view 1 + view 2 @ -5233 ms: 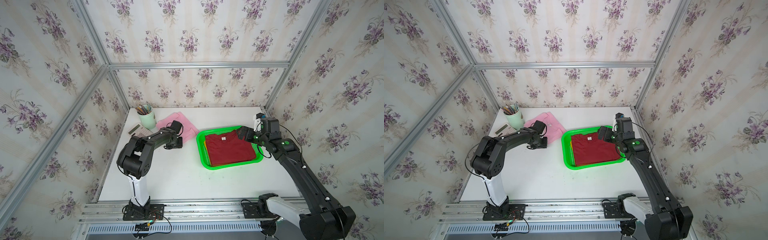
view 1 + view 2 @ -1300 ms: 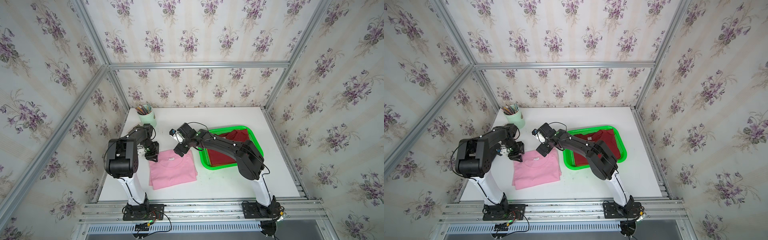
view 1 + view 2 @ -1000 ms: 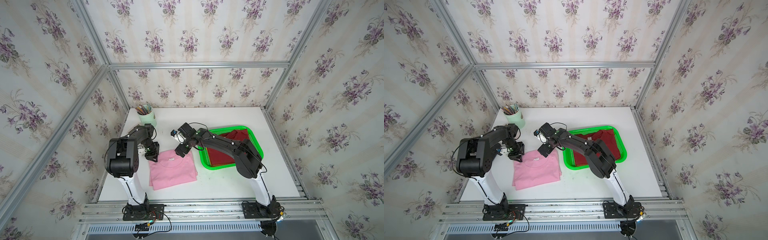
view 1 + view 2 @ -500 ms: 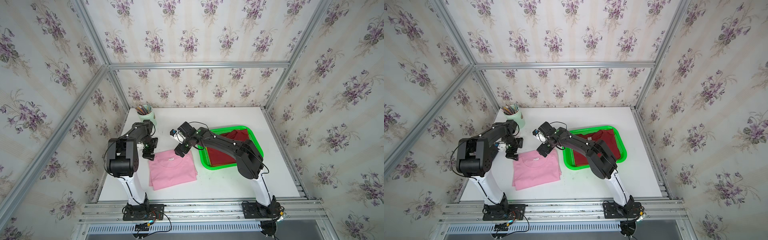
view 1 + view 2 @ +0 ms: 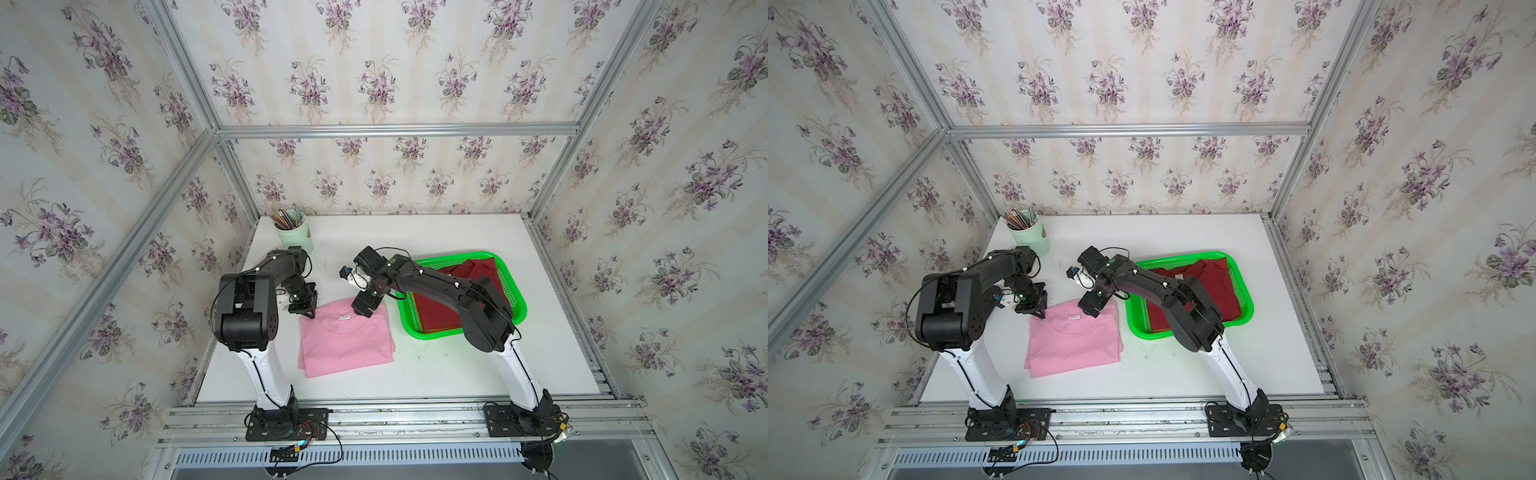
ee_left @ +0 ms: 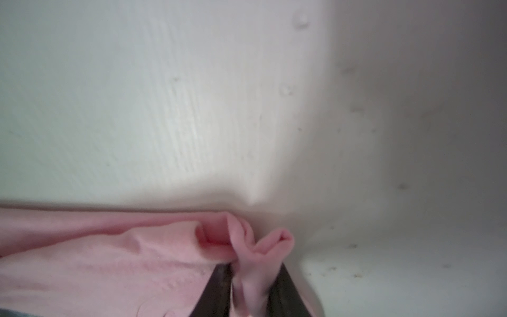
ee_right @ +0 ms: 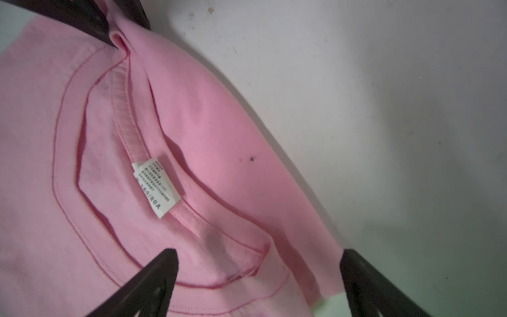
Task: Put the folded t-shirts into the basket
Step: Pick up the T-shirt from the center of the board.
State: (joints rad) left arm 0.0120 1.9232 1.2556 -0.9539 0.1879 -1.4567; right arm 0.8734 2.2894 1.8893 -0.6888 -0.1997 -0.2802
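Both top views showed the pink t-shirt (image 5: 347, 343) (image 5: 1073, 340) lying folded and flat on the white surface (image 5: 457, 365) (image 5: 1183, 365), at about 7 o'clock from the surface centre, collar toward 12 o'clock. It was outside the basket (image 5: 513, 291) (image 5: 1241, 291). The basket sat just beside the shirt at its 2 o'clock, and we saw a narrow strip of surface between them. The dark red t-shirt (image 5: 434, 313) (image 5: 1225, 291) lay inside the basket, partly hidden by the right arm that reached across it. The left gripper (image 5: 307, 309) (image 5: 1038, 309) sat at the pink shirt's 11 o'clock corner. In the left wrist view we found this gripper (image 6: 251, 277) closed narrowly on a bunched fold of the pink t-shirt (image 6: 82, 274), with the cloth pinched between its two dark fingers and the rest lying on the surface (image 6: 164, 96). The right gripper (image 5: 361, 309) (image 5: 1090, 309) stood at the shirt's 1 o'clock corner. In the right wrist view its jaws (image 7: 258, 254) were spread wide and held nothing, one fingertip over the collar area of the pink t-shirt (image 7: 192, 123) and the other at the cloth's edge over the surface (image 7: 384, 109). We could not tell whether either tip touched the cloth. The white neck label (image 7: 156, 189) lay flat inside the collar. A pale green cup (image 5: 295, 237) (image 5: 1030, 237) of pencils stood at the surface's 11 o'clock corner, well apart from the shirts.
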